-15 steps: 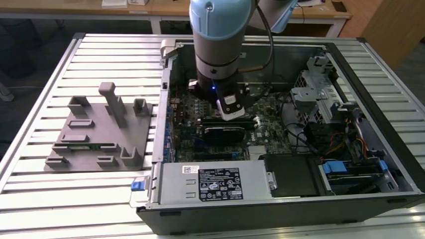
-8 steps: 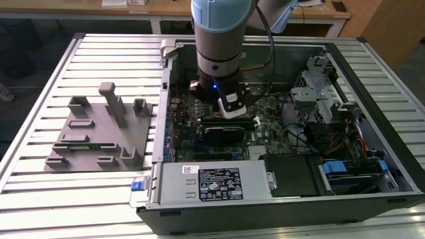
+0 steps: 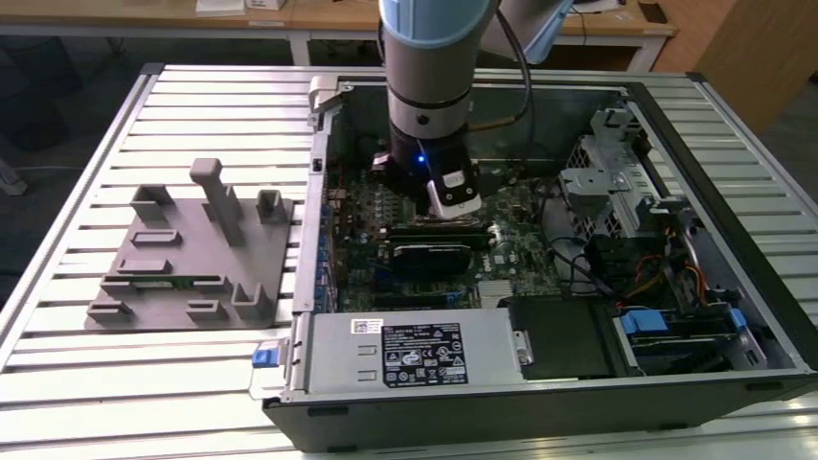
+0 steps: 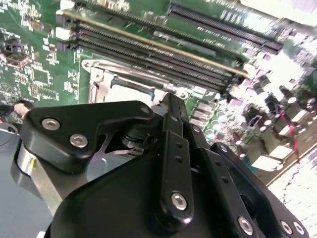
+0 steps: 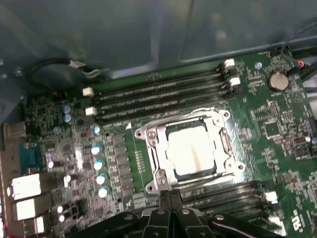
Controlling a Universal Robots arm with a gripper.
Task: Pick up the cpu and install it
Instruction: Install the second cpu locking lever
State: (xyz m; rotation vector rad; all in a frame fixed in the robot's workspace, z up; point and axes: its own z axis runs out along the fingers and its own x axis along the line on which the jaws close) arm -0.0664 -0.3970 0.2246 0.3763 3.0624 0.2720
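Observation:
The cpu (image 5: 190, 148), a flat silvery-white square, lies inside the metal socket frame (image 5: 148, 144) on the green motherboard (image 5: 277, 124). It also shows as a pale patch (image 4: 131, 91) in the second wrist view, just past the black gripper linkage. My gripper (image 5: 170, 198) hangs close above the board beside the socket's edge, its two fingers pressed together with nothing between them. In the exterior view the arm reaches straight down into the open computer case (image 3: 691, 383), with the gripper (image 3: 457, 213) low over the board.
Long black memory slots (image 5: 158, 94) run along both sides of the socket. Capacitors (image 5: 99, 163) and connectors stand nearby. The case holds a power supply (image 3: 409, 350), a drive cage (image 3: 614, 182) and cables. A grey fixture plate (image 3: 192, 259) sits on the slatted table at the exterior view's left.

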